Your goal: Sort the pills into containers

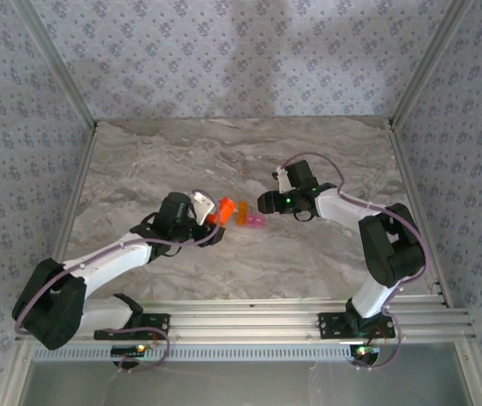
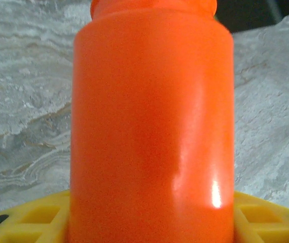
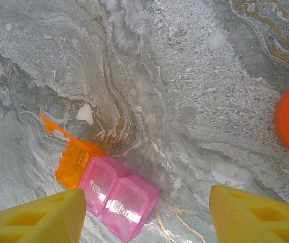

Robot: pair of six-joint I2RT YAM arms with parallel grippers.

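On the far left we've got the left arm (image 1: 97, 266) reaching in over the marble table (image 1: 156, 152). Its left pincer (image 1: 211, 216) is pinching the orange bottle (image 1: 224, 207), which lies tipped on its side with its free end pointing right. From the left wrist view the bottle sits right between the yellow fingers (image 2: 28, 217) and takes up most of the picture.

Just right of the bottle, near the middle of the table, are the containers (image 1: 249, 216). They're a tiny joined strip lying on the marble. Up close we count one orange compartment (image 3: 73, 163) with its lid (image 3: 53, 129) flipped open, and two pink compartments (image 3: 115, 195) with their lids closed and printed lettering on top. There's a small white bit (image 3: 84, 114) on the marble beside the orange lid, but we honestly can't tell if it's a pill or just the stone pattern.

Right of that is the right pincer (image 1: 264, 203), hanging just beside the strip. Its yellow fingers (image 3: 38, 217) are spread wide with nothing between them, and the near end of the strip sits by one finger.
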